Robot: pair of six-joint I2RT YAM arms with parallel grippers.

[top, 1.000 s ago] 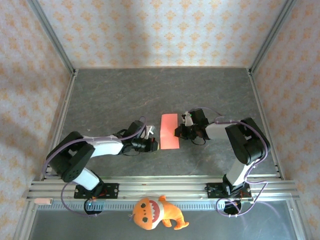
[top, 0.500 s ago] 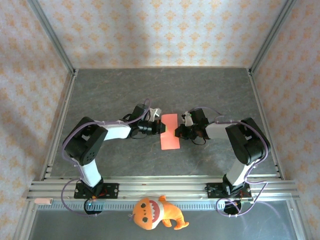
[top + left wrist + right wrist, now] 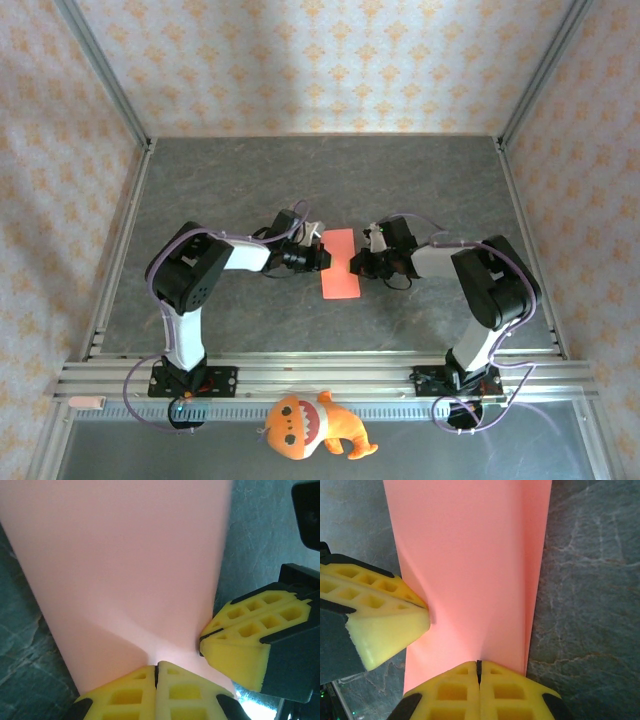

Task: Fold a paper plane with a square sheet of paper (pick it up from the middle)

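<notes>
1. At the middle of the grey stone-patterned surface (image 3: 220,190), we see the thin red-pink paper sheet (image 3: 340,265) lying flat, folded to a narrow rectangle.
2. The left pincer (image 3: 318,256) and right pincer (image 3: 357,265), both closed and empty, press opposite long edges, we judge to pin the fold.
3. Both arms reach low and inward, tips facing.

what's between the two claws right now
The square sheet of paper, folded into a narrow strip, lies between the left claw and the right claw, one at each long edge, as the top view shows.
</notes>
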